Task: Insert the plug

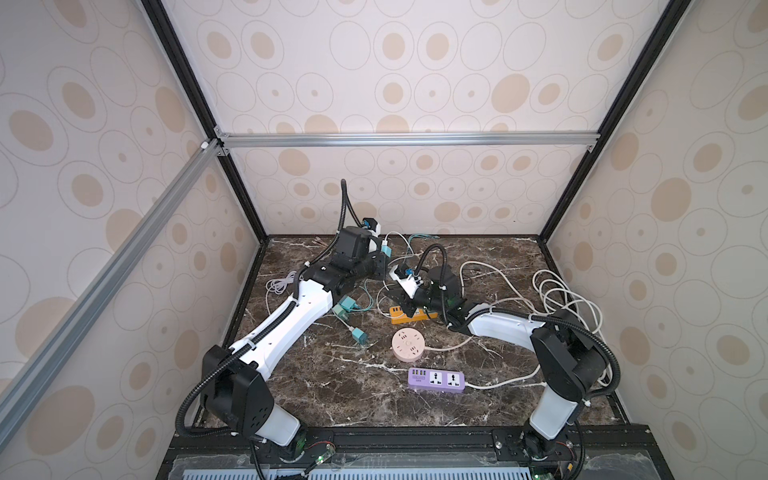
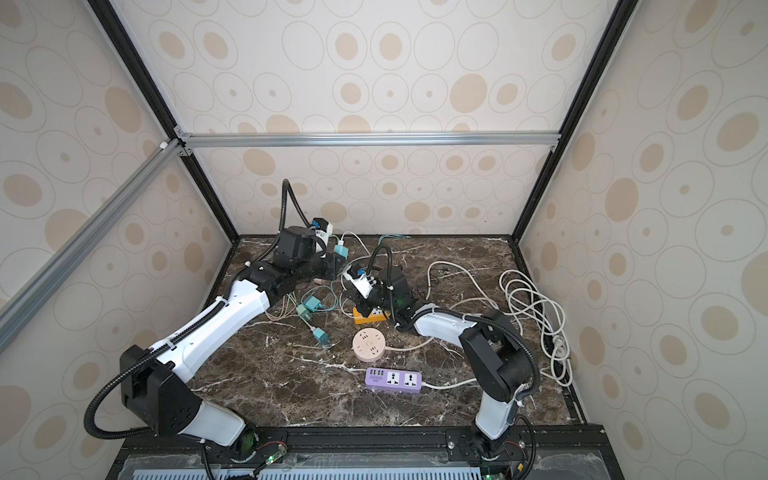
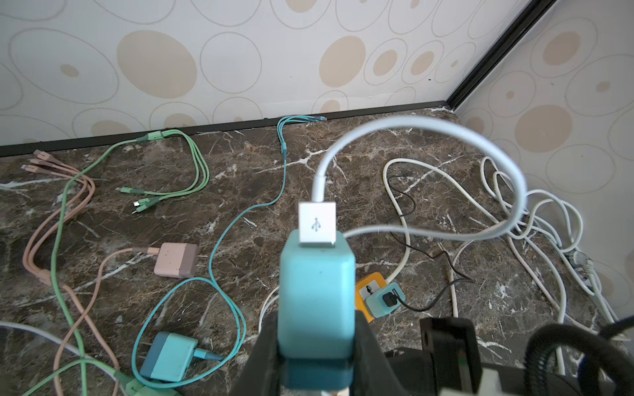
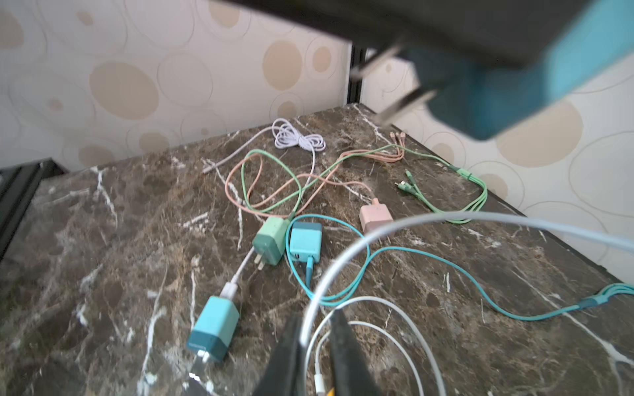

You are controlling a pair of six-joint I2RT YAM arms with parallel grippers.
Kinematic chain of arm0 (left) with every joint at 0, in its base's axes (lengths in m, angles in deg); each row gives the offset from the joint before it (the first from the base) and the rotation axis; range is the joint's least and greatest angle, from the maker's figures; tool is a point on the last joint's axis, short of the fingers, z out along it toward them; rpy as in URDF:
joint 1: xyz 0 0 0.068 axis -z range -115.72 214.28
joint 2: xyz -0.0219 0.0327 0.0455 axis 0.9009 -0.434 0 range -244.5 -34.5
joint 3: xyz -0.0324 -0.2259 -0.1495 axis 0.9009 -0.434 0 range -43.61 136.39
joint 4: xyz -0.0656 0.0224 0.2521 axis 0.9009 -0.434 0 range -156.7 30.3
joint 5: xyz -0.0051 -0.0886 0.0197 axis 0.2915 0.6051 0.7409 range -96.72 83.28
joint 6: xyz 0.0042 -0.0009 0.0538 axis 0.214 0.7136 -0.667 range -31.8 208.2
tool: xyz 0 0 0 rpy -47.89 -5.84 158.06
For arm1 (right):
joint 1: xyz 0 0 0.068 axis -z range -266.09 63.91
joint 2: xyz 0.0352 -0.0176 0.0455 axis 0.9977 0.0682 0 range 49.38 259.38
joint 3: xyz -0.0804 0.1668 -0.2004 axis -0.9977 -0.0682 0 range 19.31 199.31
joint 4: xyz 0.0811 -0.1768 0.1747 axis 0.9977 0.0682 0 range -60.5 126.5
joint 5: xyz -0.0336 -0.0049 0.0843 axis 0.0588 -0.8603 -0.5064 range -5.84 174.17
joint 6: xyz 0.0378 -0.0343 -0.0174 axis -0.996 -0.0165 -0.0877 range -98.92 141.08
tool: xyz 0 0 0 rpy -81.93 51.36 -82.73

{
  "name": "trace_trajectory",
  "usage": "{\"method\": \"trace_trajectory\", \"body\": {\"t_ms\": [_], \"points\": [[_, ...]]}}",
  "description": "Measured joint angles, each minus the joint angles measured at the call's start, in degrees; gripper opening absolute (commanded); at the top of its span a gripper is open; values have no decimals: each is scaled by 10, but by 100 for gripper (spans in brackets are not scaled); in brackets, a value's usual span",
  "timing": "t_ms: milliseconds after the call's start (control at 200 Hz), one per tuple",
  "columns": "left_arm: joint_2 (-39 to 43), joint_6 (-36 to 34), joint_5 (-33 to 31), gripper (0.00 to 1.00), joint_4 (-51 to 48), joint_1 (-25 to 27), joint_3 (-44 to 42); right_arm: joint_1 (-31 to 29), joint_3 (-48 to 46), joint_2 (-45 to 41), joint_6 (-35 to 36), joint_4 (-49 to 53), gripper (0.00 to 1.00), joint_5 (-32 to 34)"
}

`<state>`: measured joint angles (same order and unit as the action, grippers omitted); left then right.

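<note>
The plug (image 3: 317, 298) is a teal charger block with a white USB cable (image 3: 446, 127) in its top. My left gripper (image 3: 317, 329) is shut on its sides and holds it in the air near the back wall, as both top views show (image 1: 386, 250) (image 2: 340, 250). In the right wrist view the plug (image 4: 514, 85) hangs overhead with its two metal prongs bare. My right gripper (image 4: 317, 329) is just to the plug's right, lower down, with its jaws closed narrowly around that white cable (image 4: 343, 267). An orange power strip (image 1: 413, 314) lies under the right wrist.
A round pink socket (image 1: 408, 343) and a purple power strip (image 1: 436, 379) lie at mid-table. Loose teal (image 4: 214, 327), green (image 4: 271, 240) and pink (image 4: 375, 214) chargers with coloured cables lie to the left. White cords (image 1: 569, 299) coil at the right. A teal charger (image 3: 380, 301) sits in the orange strip.
</note>
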<state>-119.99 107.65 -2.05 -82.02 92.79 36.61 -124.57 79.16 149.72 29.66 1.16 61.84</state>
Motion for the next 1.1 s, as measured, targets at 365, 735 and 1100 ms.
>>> {"method": "trace_trajectory", "body": {"t_ms": [365, 735, 1100], "points": [[108, -24, 27, 0, -3, -5, -12, 54, 151, 25, 14, 25, 0, 57], [16, 4, 55, 0, 60, -5, -37, 137, 313, 149, 12, 45, 2, 29], [-166, 73, 56, 0, 74, -45, -33, 161, 272, 179, 55, 187, 62, -110]]}}
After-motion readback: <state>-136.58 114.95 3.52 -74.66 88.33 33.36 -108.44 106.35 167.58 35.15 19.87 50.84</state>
